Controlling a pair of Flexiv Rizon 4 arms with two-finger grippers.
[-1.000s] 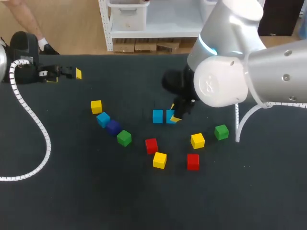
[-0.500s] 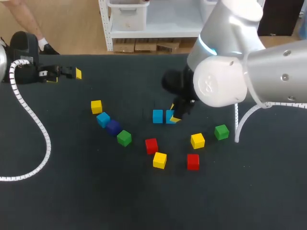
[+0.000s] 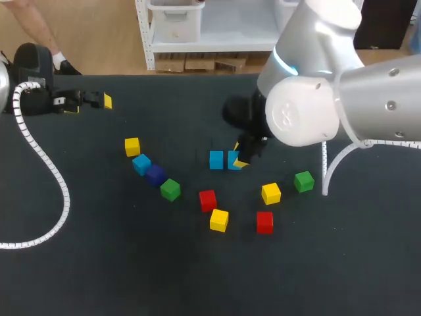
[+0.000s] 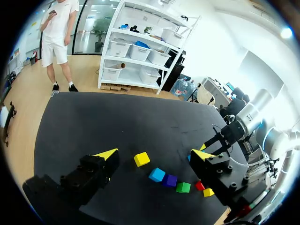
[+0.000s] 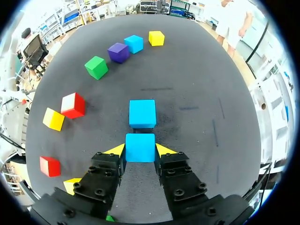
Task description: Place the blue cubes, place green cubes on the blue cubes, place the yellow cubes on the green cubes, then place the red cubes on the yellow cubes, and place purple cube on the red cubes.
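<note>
Though half-hidden, blue cube [image 3: 232, 158] seemingly gripped

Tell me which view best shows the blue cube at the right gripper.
Right wrist view: the blue cube sits between the right gripper fingers, its top face fully visible. Head view shows it small, partly covered by that gripper. Left wrist view hardly shows it.

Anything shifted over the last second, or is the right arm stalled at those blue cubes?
Nothing has visibly changed. The right gripper stays shut on the blue cube, with the second blue cube just ahead of it. The left gripper stays open and empty at the far left of the table. Everything else lies as it was.
</note>
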